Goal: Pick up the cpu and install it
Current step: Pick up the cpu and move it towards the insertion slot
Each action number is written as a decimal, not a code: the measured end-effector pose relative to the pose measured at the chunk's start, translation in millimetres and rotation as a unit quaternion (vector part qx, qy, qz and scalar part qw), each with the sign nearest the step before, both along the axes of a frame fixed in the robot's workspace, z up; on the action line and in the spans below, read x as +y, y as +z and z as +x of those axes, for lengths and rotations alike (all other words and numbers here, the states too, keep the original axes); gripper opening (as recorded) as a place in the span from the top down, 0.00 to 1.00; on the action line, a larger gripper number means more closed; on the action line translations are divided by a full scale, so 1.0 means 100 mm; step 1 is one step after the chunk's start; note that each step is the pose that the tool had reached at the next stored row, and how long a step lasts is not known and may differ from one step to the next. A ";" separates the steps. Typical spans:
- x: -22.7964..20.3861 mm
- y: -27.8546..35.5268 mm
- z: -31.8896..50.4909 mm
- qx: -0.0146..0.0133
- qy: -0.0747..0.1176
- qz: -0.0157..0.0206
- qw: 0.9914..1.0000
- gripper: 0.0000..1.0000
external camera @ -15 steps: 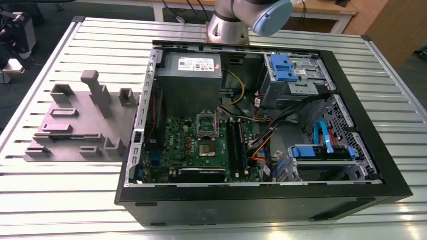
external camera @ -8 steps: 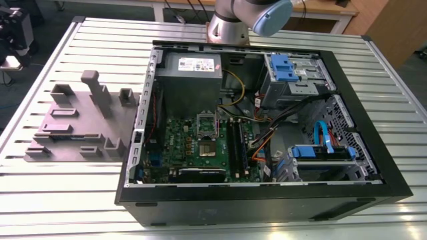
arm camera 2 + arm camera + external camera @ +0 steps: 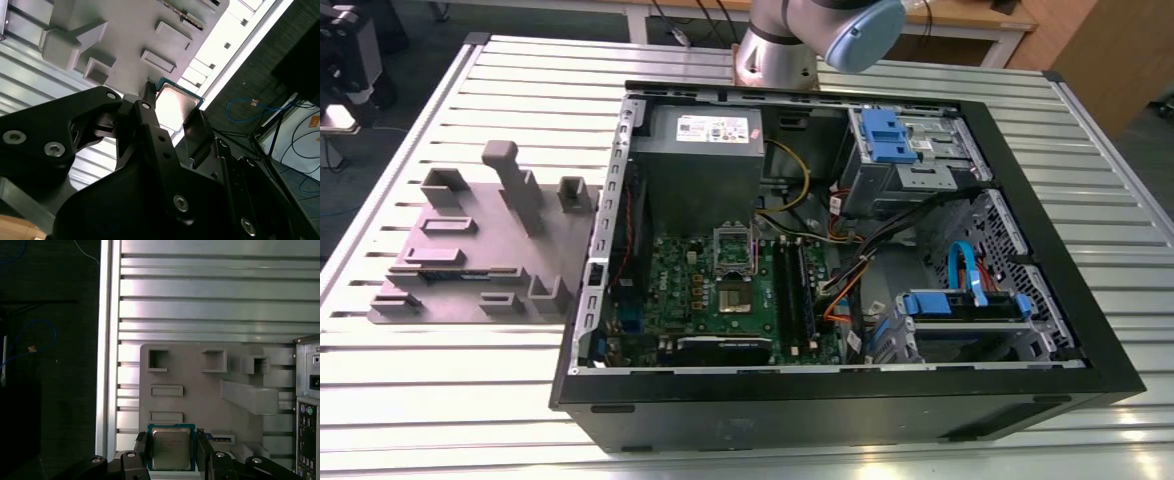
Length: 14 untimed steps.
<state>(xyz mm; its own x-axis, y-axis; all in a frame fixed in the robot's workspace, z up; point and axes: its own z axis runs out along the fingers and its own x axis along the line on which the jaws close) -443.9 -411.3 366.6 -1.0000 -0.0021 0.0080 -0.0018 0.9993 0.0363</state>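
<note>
Where the grip stands: end effector [image 3: 172, 451] clenched on the cpu [image 3: 171, 446], pinching two opposite sides
holder: grey plate [image 3: 200, 395] beneath the cpu, near the table [image 3: 200, 300] edge

Ribbed aluminium desk [image 3: 1067, 150], glare across its slats. Wooden-topped bench [image 3: 961, 15] on white legs beyond its far edge. Wooden cabinet [image 3: 1107, 50] at the exterior view's right. Dark floor [image 3: 360, 200].

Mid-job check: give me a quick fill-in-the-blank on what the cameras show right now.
1. The tool holds the cpu between ____ fingers.
2. The grey fixture lies to the exterior view's ____ of the computer case.
3. The case's drive brackets are coloured ____.
Missing: two; left; blue.
</note>
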 end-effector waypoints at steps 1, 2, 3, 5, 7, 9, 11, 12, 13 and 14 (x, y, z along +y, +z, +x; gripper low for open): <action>0.000 0.008 0.000 0.000 0.000 0.000 1.000 0.53; 0.000 0.015 0.000 0.000 0.000 0.000 1.000 0.53; 0.001 0.022 0.000 0.000 0.000 0.000 1.000 0.53; 0.001 0.037 0.000 0.000 0.000 0.000 1.000 0.53; 0.002 0.054 0.000 0.000 0.000 0.000 1.000 0.53; 0.002 0.072 0.000 0.000 0.000 0.000 1.000 0.53; 0.004 0.093 0.000 0.000 0.000 0.000 1.000 0.53; 0.004 0.101 0.000 0.000 0.000 0.000 1.000 0.53; 0.004 0.109 0.000 0.000 0.000 0.000 1.000 0.53; 0.005 0.116 0.000 0.000 0.000 0.000 1.000 0.53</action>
